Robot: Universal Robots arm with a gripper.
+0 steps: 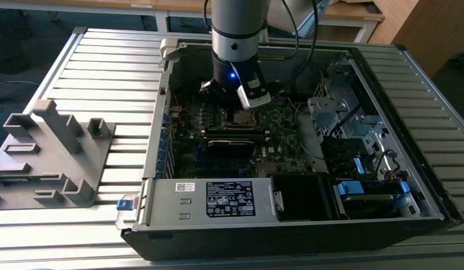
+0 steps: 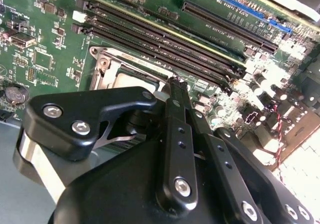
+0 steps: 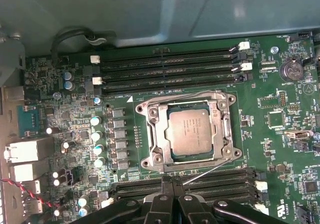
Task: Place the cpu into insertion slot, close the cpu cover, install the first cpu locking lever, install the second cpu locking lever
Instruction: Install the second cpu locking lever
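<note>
In the first wrist view the cpu (image 3: pixel 187 131), a dull silver square, sits in the motherboard socket. The silver cpu cover (image 3: pixel 156 134) lies flat around it, its window showing the chip. A thin wire locking lever (image 3: pixel 210 170) sticks out diagonally from the socket's corner towards my gripper (image 3: pixel 172 185). The black fingers look shut together with nothing between them, a short way off the socket's edge. In the second wrist view the gripper (image 2: pixel 172 82) hovers just beside the socket (image 2: pixel 117 66). In the exterior view the gripper (image 1: pixel 238 108) hangs above the socket (image 1: pixel 239 118) inside the open case.
Black memory slots (image 3: pixel 170 69) flank the socket on two sides. A labelled power supply (image 1: pixel 209 199) fills the case's near edge, with a drive cage (image 1: pixel 344 121) at the exterior view's right. A grey fixture (image 1: pixel 52 152) stands on the slatted table at the exterior view's left.
</note>
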